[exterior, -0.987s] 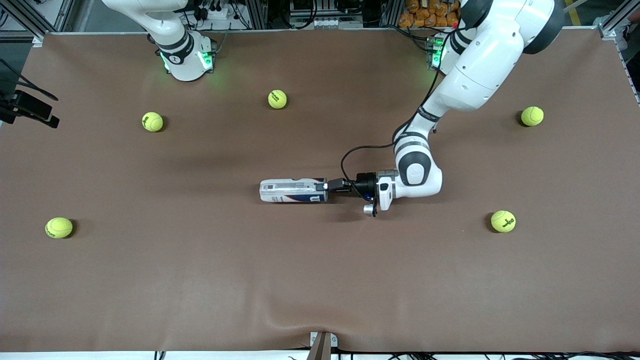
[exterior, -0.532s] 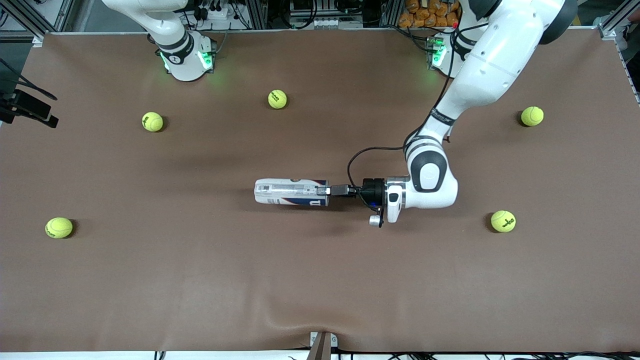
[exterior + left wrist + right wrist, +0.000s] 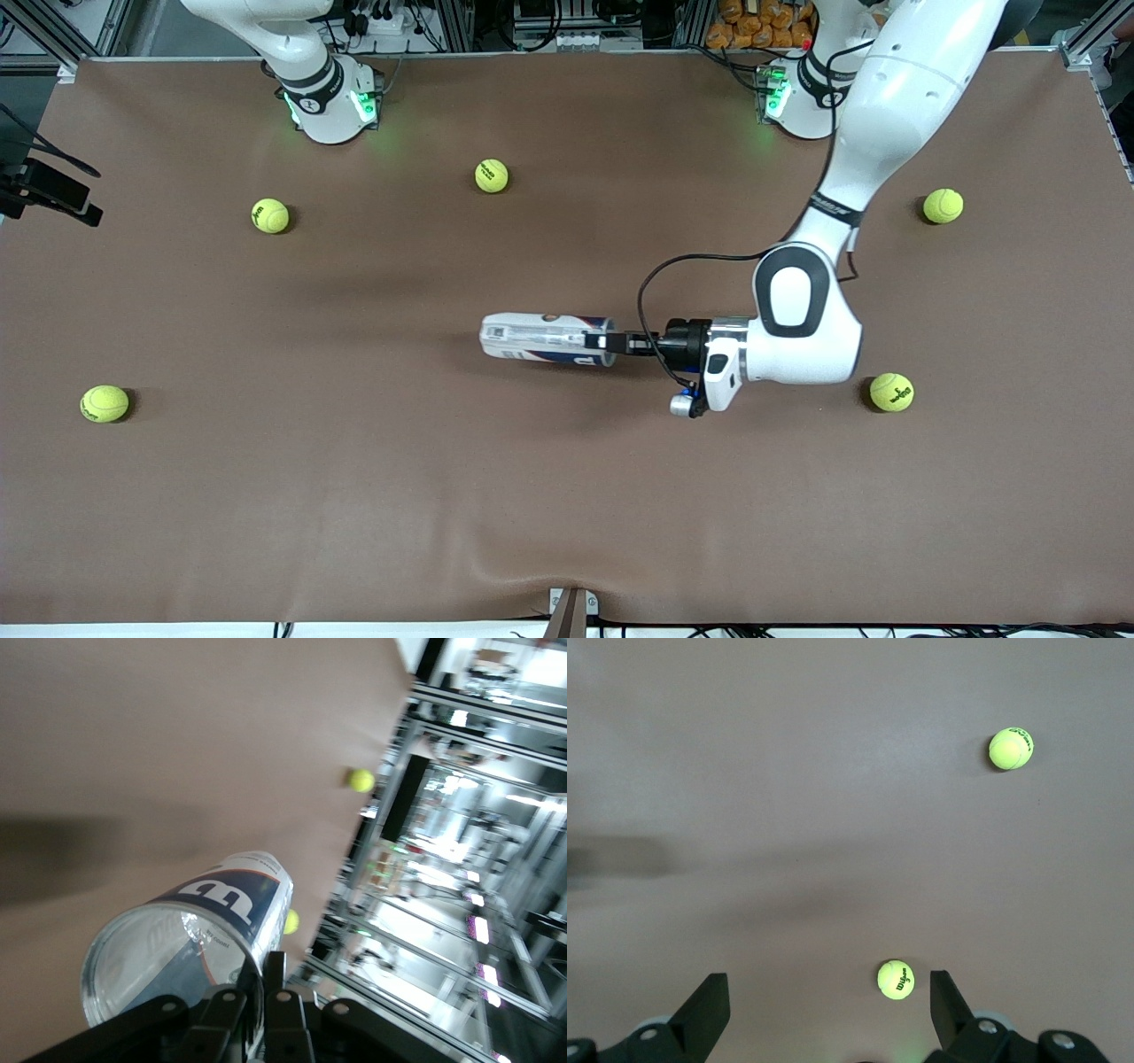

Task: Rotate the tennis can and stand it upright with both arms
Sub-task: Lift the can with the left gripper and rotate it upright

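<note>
Brown-covered worktop [image 3: 354,496] with yellow-green tennis balls scattered: one [image 3: 104,403] near the right arm's end, then two more [image 3: 270,215] [image 3: 492,175] closer to the bases. Right gripper [image 3: 828,1014] up over the worktop by its base, jaws spread wide, nothing held; that arm waits. Slim clear-plastic tennis can with white and navy label [image 3: 547,338] is held horizontal above mid-worktop. Left gripper [image 3: 620,342] has its jaws clenched on the can's open rim, at the end toward the left arm. Two more balls [image 3: 891,392] [image 3: 943,206] at the left arm's end.
</note>
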You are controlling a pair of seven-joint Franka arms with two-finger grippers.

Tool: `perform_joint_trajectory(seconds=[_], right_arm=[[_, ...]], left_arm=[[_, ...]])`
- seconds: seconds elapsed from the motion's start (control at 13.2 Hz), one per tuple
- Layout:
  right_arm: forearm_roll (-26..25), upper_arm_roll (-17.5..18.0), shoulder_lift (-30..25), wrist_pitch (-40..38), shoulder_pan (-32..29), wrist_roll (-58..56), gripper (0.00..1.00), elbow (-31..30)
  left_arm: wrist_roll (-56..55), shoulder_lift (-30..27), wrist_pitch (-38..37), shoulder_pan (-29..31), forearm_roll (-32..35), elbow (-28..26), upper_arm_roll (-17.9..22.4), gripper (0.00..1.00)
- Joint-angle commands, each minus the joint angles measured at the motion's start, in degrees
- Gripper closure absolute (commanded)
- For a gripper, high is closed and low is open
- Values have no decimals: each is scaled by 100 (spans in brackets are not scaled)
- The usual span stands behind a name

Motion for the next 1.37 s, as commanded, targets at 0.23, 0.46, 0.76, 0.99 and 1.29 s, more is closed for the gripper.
perform_joint_trajectory(seconds=[0.23, 0.46, 0.76, 0.99, 1.29], right_arm=[[-74, 59, -70, -77, -82, -283, 0, 64], [-65, 68, -70, -77, -82, -265, 0, 100], [-65, 68, -70, -68, -82, -265, 0, 100], [-65, 68, -70, -68, -82, -265, 0, 100], [-57, 68, -70, -68, -82, -265, 0, 100]], left_arm=[[-2765, -428, 167, -431, 2482, 413, 25, 100], [-4051, -640, 140, -650, 4066, 441, -2, 100], [-4834, -833, 105, -1054, 4893, 449, 32, 100], [-5949, -764, 79, -1493, 5983, 580, 50, 100], [-6846, -658, -622, -1986, 6721, 739, 86, 100]])
